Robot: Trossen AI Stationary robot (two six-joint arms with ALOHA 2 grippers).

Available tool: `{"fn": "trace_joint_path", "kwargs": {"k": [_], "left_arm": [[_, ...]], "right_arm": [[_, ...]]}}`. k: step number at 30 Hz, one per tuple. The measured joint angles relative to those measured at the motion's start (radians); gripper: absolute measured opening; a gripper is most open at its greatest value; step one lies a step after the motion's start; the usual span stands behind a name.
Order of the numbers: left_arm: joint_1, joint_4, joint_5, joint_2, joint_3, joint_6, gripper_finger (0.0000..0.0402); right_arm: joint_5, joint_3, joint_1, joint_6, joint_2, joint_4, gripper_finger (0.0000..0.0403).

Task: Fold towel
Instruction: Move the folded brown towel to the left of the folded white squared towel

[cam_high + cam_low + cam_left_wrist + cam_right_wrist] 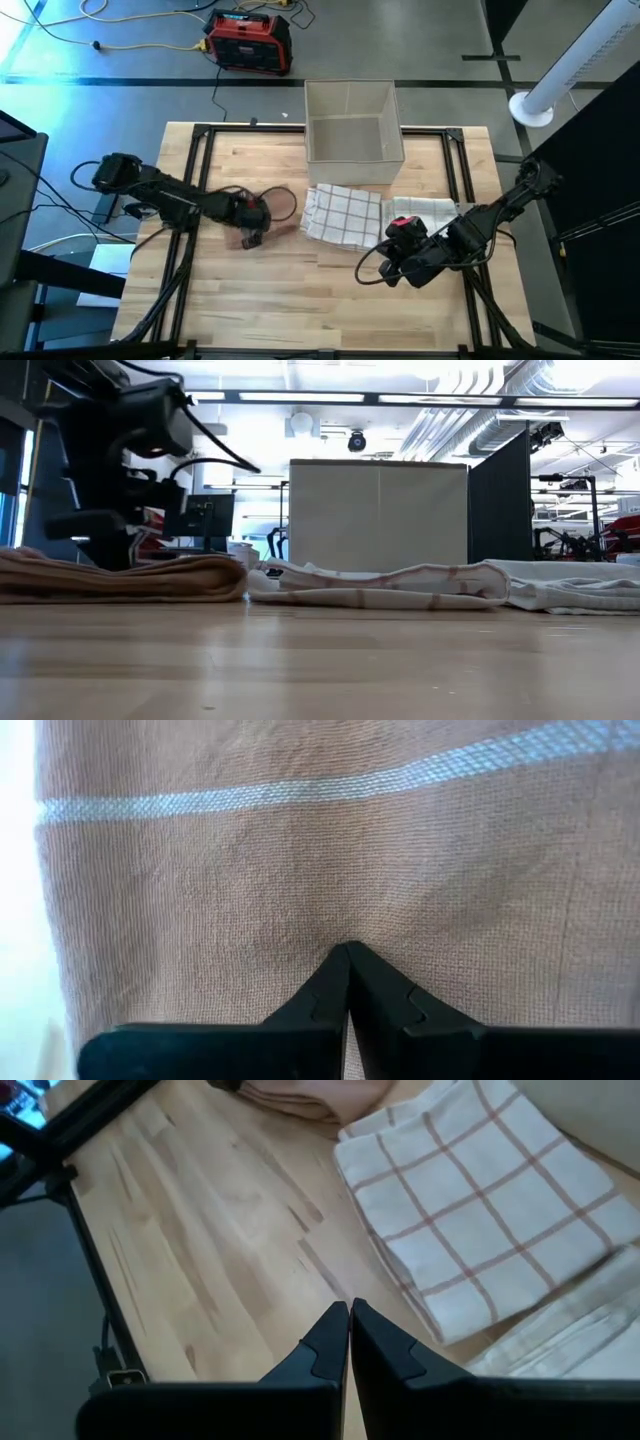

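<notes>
— Two claws, both pinched shut, holding nothing?
— Yes. Left gripper (251,240) presses on the tan towel (300,870) mid-frame, left of the checked towel (342,213); right gripper (388,268) sits lower right.

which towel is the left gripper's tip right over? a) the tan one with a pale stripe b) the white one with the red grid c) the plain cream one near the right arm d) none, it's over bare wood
a: in the left wrist view the shut left gripper points straight at the tan towel, whose pale stripe crosses the cloth.
</notes>
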Motion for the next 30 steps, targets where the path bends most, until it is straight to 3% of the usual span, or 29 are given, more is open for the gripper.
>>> {"fn": "trace_joint_path", "kwargs": {"k": [5, 13, 16, 19, 24, 30], "left_arm": [[0.031, -0.007, 0.033, -0.006, 0.005, 0.09, 0.0], [-0.009, -0.34, 0.043, -0.098, 0.219, -0.056, 0.0], [-0.026, -0.394, 0.039, -0.147, 0.297, -0.113, 0.0], [-0.035, -0.353, 0.002, -0.184, 0.303, -0.184, 0.0], [-0.022, -0.156, -0.273, -0.152, 0.176, -0.392, 0.0], [-0.004, 0.02, -0.175, -0.032, 0.02, -0.549, 0.0]], "right_arm": [[-0.001, 0.0, 0.0, 0.009, 0.0, 0.0, 0.0], [-0.002, 0.0, 0.0, -0.004, 0.0, 0.0, 0.0], [-0.002, 0.0, -0.005, -0.026, 0.0, 0.0, 0.0], [-0.001, 0.0, -0.023, -0.061, 0.0, 0.0, 0.0], [-0.001, 0.0, -0.061, -0.094, 0.0, 0.0, 0.0], [-0.001, 0.0, -0.06, -0.1, 0.001, -0.007, 0.0]]}}
